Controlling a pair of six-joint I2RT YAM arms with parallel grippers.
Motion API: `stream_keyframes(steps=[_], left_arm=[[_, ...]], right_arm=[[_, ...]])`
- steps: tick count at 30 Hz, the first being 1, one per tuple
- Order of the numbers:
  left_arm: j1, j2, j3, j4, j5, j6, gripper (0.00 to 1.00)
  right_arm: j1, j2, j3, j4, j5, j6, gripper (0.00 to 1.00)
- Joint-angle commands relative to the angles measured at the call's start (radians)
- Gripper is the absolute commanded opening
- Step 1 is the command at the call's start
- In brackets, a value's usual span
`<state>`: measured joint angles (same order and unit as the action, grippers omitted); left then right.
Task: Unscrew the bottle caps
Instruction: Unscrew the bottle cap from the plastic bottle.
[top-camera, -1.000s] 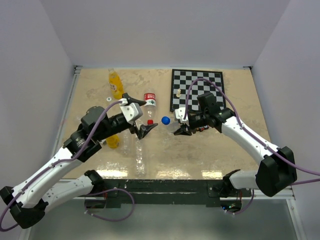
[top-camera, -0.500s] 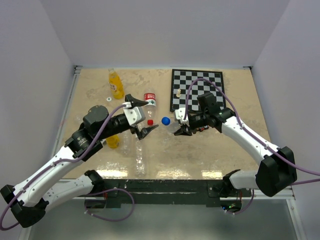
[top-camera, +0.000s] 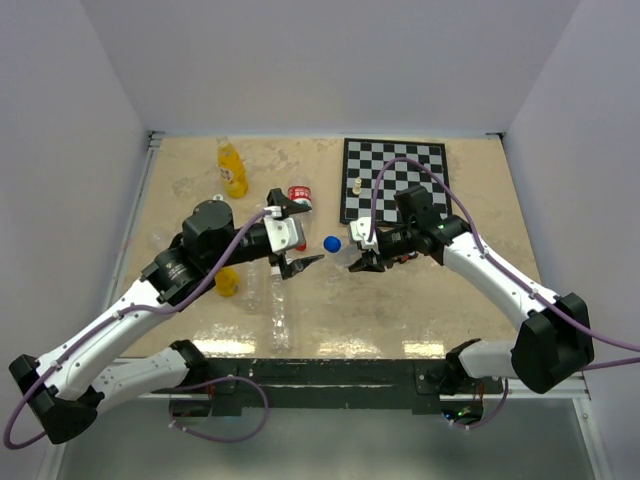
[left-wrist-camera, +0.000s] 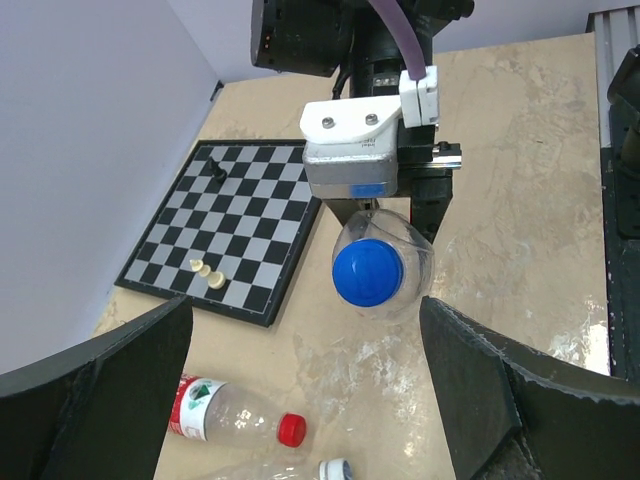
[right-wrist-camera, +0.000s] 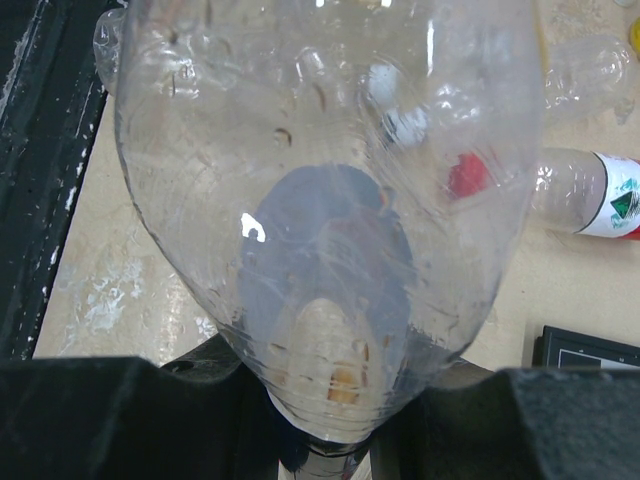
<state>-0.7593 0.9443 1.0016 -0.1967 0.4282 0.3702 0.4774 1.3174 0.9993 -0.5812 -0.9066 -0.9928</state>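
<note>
My right gripper (top-camera: 358, 258) is shut on the base of a clear bottle (top-camera: 345, 250) and holds it level, above the table. Its blue cap (top-camera: 331, 242) points left. In the left wrist view the cap (left-wrist-camera: 368, 272) faces the camera on the bottle (left-wrist-camera: 405, 262). My left gripper (top-camera: 305, 233) is open and empty, its jaws wide apart just left of the cap, not touching it. In the right wrist view the bottle (right-wrist-camera: 320, 180) fills the frame between my fingers (right-wrist-camera: 100, 420). One orange bottle (top-camera: 232, 168) stands at the back left. Another (top-camera: 227, 284) is half hidden by my left arm.
A red-capped bottle with a red label (top-camera: 300, 194) lies under the left gripper and also shows in the left wrist view (left-wrist-camera: 225, 425). A long clear bottle (top-camera: 280, 312) lies nearer. A chessboard (top-camera: 393, 180) with white pieces (left-wrist-camera: 205, 272) is at the back right.
My left gripper has moved right toward the blue cap, still open. The right arm and its bottle have not moved.
</note>
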Motion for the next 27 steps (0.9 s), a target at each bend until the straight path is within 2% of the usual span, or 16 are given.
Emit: stream_keyframes(steps=[1, 9, 13, 21, 24, 27], left_arm=[[0.005, 0.020, 0.071, 0.017, 0.055, 0.036, 1.00], [0.005, 0.071, 0.115, -0.009, 0.086, 0.052, 0.99], [0.005, 0.103, 0.146, -0.046, 0.124, 0.062, 0.85], [0.005, 0.137, 0.150, -0.084, 0.208, 0.076, 0.73], [0.005, 0.162, 0.161, -0.099, 0.225, 0.075, 0.61], [0.005, 0.186, 0.170, -0.106, 0.241, 0.075, 0.54]], right_arm=[[0.000, -0.014, 0.045, -0.012, -0.015, -0.024, 0.00], [-0.002, -0.015, 0.048, -0.019, -0.017, -0.032, 0.00], [0.001, -0.015, 0.047, -0.022, -0.017, -0.033, 0.00], [0.000, -0.014, 0.047, -0.022, -0.018, -0.033, 0.00], [0.000, -0.012, 0.047, -0.022, -0.018, -0.033, 0.00], [0.001, -0.014, 0.047, -0.022, -0.017, -0.033, 0.00]])
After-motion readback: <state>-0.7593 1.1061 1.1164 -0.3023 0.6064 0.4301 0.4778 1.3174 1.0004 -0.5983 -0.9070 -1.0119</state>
